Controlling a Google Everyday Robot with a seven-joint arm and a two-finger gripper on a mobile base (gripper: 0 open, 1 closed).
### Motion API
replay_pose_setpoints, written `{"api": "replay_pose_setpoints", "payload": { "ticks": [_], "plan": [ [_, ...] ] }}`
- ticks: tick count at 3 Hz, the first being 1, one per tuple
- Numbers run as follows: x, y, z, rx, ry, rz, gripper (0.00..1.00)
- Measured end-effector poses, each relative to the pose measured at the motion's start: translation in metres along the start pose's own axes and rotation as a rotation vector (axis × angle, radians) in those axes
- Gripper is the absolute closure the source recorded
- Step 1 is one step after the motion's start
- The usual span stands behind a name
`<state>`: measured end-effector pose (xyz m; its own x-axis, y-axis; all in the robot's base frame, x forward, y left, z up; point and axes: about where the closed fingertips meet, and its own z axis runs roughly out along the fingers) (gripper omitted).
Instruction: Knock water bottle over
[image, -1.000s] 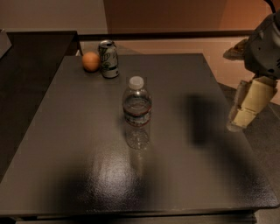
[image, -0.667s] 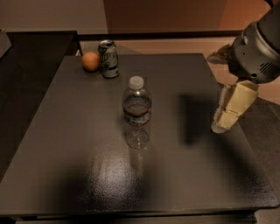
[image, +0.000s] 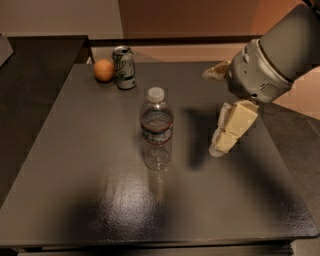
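Note:
The water bottle (image: 156, 129) stands upright near the middle of the dark table (image: 75, 165). It is clear and ribbed, with a white cap and a dark label band. My gripper (image: 226, 134) hangs from the grey arm (image: 272, 55) to the right of the bottle, at about label height. It is apart from the bottle by roughly a bottle's width. It casts a shadow on the table between itself and the bottle.
A green-and-white soda can (image: 124, 67) and an orange (image: 103, 70) stand at the table's far left. A darker counter (image: 30, 90) adjoins the table on the left. The table's right edge (image: 285, 165) runs below the arm.
The arm and gripper have moved left and lower over the table, closing in on the bottle from the right. The bottle, can and orange have not moved.

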<state>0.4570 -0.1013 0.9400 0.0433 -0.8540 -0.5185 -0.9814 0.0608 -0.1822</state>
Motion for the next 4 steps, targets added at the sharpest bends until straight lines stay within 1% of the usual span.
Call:
{"api": "replay_pose_setpoints", "payload": {
  "ticks": [1, 2, 3, 4],
  "plan": [
    [-0.018, 0.009, 0.017, -0.061, -0.088, -0.007, 0.0],
    [-0.035, 0.022, 0.03, -0.139, -0.179, -0.001, 0.0],
    [-0.052, 0.029, 0.038, -0.202, -0.263, 0.011, 0.0],
    [-0.072, 0.032, 0.047, -0.236, -0.354, 0.004, 0.0]
  ]
}}
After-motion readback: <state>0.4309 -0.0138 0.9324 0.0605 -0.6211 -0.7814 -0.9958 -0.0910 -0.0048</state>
